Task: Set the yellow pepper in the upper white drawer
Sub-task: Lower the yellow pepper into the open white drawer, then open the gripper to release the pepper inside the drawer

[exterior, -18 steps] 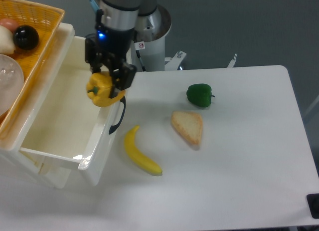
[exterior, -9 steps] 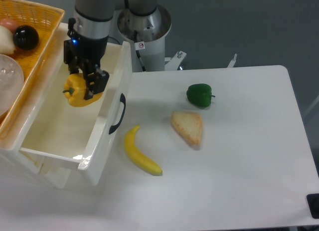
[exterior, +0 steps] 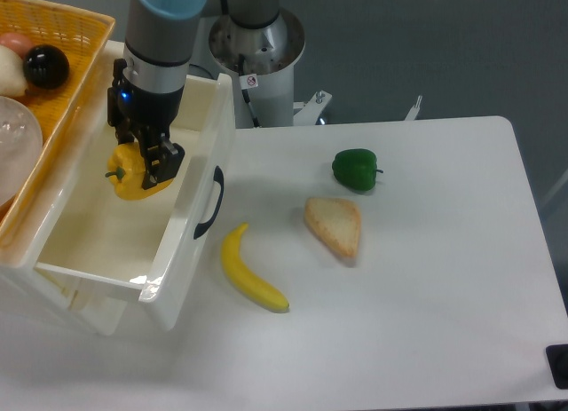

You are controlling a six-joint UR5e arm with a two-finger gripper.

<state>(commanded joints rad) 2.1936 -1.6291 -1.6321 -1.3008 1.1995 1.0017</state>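
The yellow pepper (exterior: pixel 130 175) is held in my gripper (exterior: pixel 140 162), whose fingers are shut on it. The gripper hangs over the open upper white drawer (exterior: pixel 182 238), inside its walls, with the pepper above the drawer floor. I cannot tell whether the pepper touches the floor. The drawer's curved black handle (exterior: pixel 210 203) faces the table on the right.
A woven orange basket (exterior: pixel 67 74) with a black ball (exterior: pixel 45 67) and other items sits over the drawer's left side. On the table lie a banana (exterior: pixel 251 271), a bread slice (exterior: pixel 335 227) and a green pepper (exterior: pixel 356 169). The robot base (exterior: pixel 257 51) stands behind.
My gripper has carried the yellow pepper leftward from above the drawer's front wall to over the drawer's inside, and a little lower.
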